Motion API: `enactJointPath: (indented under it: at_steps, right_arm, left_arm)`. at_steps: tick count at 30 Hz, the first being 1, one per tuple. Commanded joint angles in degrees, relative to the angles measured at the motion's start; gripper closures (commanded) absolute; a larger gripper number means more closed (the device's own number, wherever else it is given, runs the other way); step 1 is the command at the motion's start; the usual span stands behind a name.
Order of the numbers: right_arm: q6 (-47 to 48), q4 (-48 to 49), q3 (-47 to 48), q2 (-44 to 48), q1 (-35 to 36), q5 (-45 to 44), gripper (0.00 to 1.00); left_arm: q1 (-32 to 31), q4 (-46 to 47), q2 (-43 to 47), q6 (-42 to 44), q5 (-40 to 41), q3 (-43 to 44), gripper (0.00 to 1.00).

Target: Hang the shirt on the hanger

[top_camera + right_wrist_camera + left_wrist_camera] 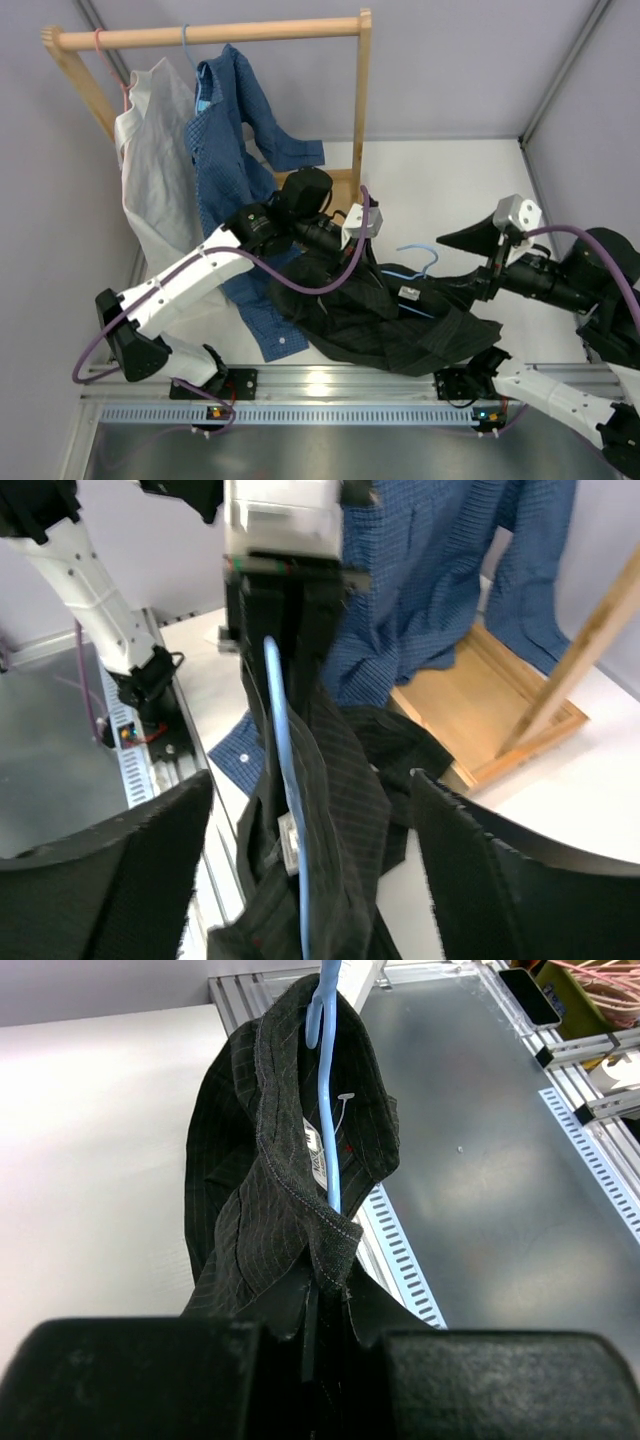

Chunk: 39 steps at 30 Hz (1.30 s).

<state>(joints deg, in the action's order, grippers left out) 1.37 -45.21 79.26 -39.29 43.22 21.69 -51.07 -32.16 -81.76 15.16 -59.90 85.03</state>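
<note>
Above the white desk (450, 180), near its front edge, the left gripper (315, 1330) clamps the shirt (390, 320) collar onto the hanger (330, 1160), steadying both for dressing. The right gripper (310, 780) gapes wide, apparently empty.

Matt cloth shirt (250, 1160); seemingly plastic hanger (328, 1110)

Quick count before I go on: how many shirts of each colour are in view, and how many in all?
white shirt: 1
blue shirt: 1
black shirt: 1
Total: 3
</note>
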Motion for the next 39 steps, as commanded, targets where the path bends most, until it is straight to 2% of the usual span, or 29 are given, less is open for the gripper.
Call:
enactJointPath:
  at_steps: [1,4,8,11,18,23,28,29,30,32,36,37,38,39]
  right_arm:
    - [1.8,-6.5,0.2,5.2,-0.2,-5.3,0.26]
    - [3.2,-12.8,-0.2,9.6,-0.2,-1.7,0.3]
    - [4.5,-17.5,-1.7,13.0,-0.2,-0.8,0.27]
    - [6.4,-19.1,-1.9,12.6,-0.2,4.5,0.26]
    - [7.5,-14.9,-5.6,7.9,-0.2,9.6,0.31]
    - [7.7,-8.3,-9.4,5.5,-0.2,18.1,0.35]
    - [6.9,-4.4,-12.0,4.0,-0.2,20.5,0.55]
    - [6.9,-4.3,-12.1,3.9,-0.2,19.9,0.62]
    - [6.6,-4.3,-12.0,3.9,-0.2,18.7,0.84]
    - [6.2,-3.4,-11.9,5.4,-0.2,15.0,1.0]
    - [4.3,-0.4,-11.5,9.0,-0.2,9.3,1.0]
    - [3.9,0.2,-11.5,10.0,-0.1,8.0,1.0]
    - [3.7,0.5,-11.0,10.4,-0.2,5.4,1.0]
    - [3.5,0.8,-10.7,10.5,-0.2,4.1,1.0]
  left_arm:
    - [0.4,-3.2,4.5,4.0,-0.6,0.8,1.0]
    - [0.4,-4.6,6.8,4.8,-0.5,0.6,1.0]
    - [0.4,-6.2,9.1,5.4,-1.2,0.6,1.0]
    - [0.4,-6.5,9.8,5.2,-1.8,0.6,1.0]
    - [0.5,-6.7,11.4,5.5,-3.6,-0.5,1.0]
    - [0.4,-6.6,11.7,4.9,-3.3,-0.1,1.0]
    - [0.4,-6.7,11.7,3.9,-3.6,0.7,1.0]
    - [0.5,-6.8,11.6,3.5,-3.6,0.8,1.0]
    - [0.4,-6.8,11.7,3.2,-3.4,1.0,1.0]
    - [0.4,-6.7,11.7,2.1,-1.1,1.5,1.0]
    - [0.5,-3.3,12.1,-3.1,5.0,2.2,1.0]
    - [0.5,-2.4,12.2,-4.5,6.6,2.2,0.98]
    - [0.4,-1.4,12.3,-7.4,10.3,2.6,0.66]
    - [0.5,0.1,12.4,-8.8,12.3,2.9,0.44]
